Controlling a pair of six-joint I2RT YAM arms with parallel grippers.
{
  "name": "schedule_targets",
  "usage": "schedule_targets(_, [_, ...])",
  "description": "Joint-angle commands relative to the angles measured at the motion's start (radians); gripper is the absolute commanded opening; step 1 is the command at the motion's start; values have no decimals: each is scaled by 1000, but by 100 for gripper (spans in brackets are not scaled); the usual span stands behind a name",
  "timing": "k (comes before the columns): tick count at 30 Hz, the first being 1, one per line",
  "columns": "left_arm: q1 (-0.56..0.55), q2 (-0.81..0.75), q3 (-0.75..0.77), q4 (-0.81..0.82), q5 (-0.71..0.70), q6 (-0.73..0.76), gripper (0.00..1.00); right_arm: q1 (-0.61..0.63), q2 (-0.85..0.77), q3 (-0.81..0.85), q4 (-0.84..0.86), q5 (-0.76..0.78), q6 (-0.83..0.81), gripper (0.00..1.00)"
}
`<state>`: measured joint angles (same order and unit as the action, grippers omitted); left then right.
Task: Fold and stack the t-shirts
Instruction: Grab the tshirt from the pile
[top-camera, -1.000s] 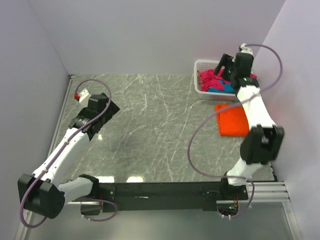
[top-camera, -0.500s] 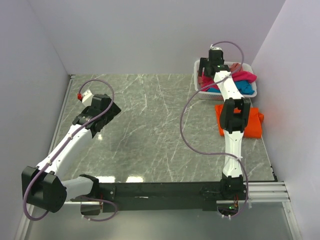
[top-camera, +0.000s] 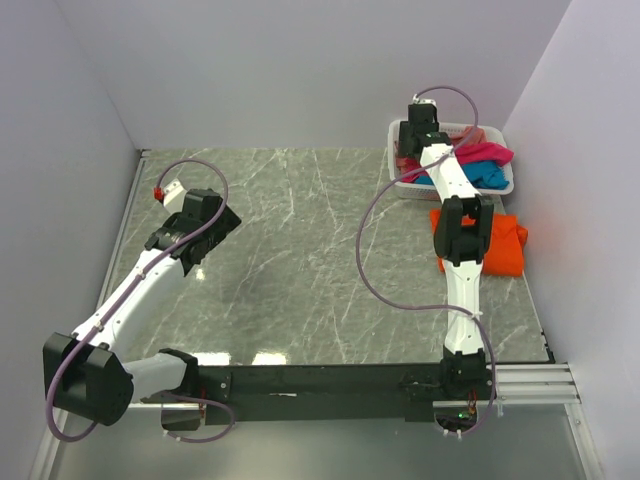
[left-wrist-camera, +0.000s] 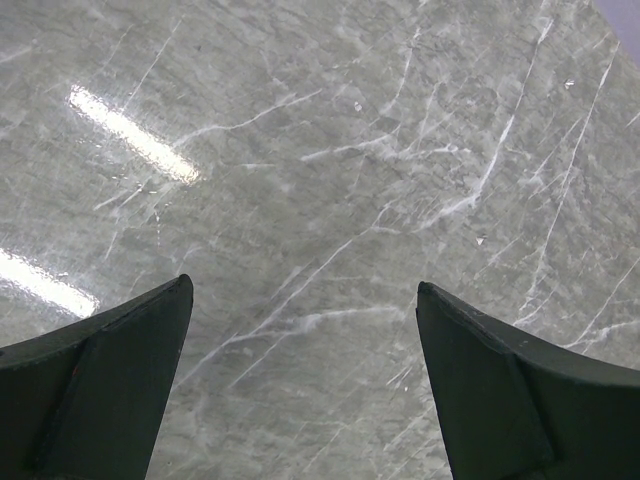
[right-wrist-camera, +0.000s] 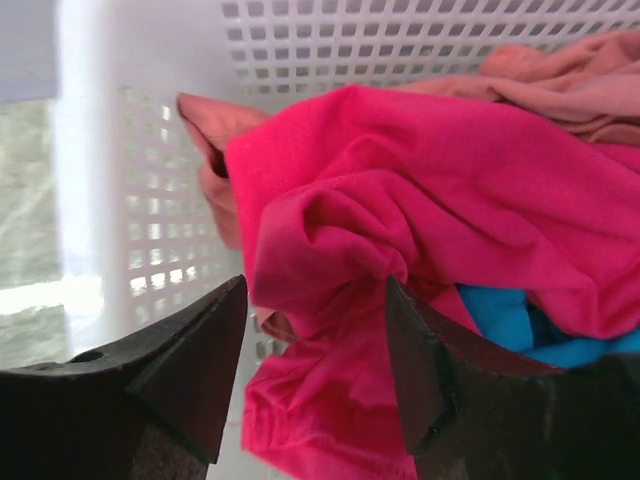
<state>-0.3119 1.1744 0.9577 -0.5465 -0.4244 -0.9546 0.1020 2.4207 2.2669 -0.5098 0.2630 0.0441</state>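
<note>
The white lattice basket (top-camera: 398, 130) at the back right holds a crumpled magenta-pink t-shirt (right-wrist-camera: 400, 180), a teal-blue one (right-wrist-camera: 500, 310) under it and a salmon-pink one (right-wrist-camera: 570, 80) behind. My right gripper (right-wrist-camera: 314, 282) is down in the basket's left end (top-camera: 408, 148). It is open, with a bunch of the magenta shirt (top-camera: 485, 153) between its fingers; the right finger touches the cloth and the left one stands off it. A folded orange t-shirt (top-camera: 505, 250) lies on the table in front of the basket. My left gripper (left-wrist-camera: 302, 285) hovers open over bare marble at the left (top-camera: 222, 215).
The basket wall (right-wrist-camera: 330, 40) stands close behind and to the left of the right fingers. Purple walls close off the table at the back and on both sides. The right arm's elbow hangs over the orange shirt's left part.
The right arm has shifted a little to the left over the basket and dipped in. Its jaws have narrowed round the magenta shirt. The left arm has barely shifted.
</note>
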Motion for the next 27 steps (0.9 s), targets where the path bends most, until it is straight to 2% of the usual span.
schedule_targets(1, [-3,-33,12,11,-10,10,100,-10,26,43,5,36,-29,63])
schedule_targets(4, [-3,-32,18,3,-10,5,100,-13,43,45,27,39,-24,49])
schedule_targets(6, [-3,-32,21,-3,-11,5,99,-15,46,48,48,67,-20,18])
schedule_targets(7, [-3,-36,18,-3,-10,7,99,-15,44,42,59,83,-16,6])
schedule_targets(8, [-3,-38,18,-3,-10,5,100,-15,34,37,83,88,-16,0])
schedule_targets(16, [-4,-71,10,3,-8,5,99,-13,-69,28,172,145,-35,0])
schedule_targets(27, [-3,-107,29,3,-8,8,99,-7,-324,-18,274,174,-87,0])
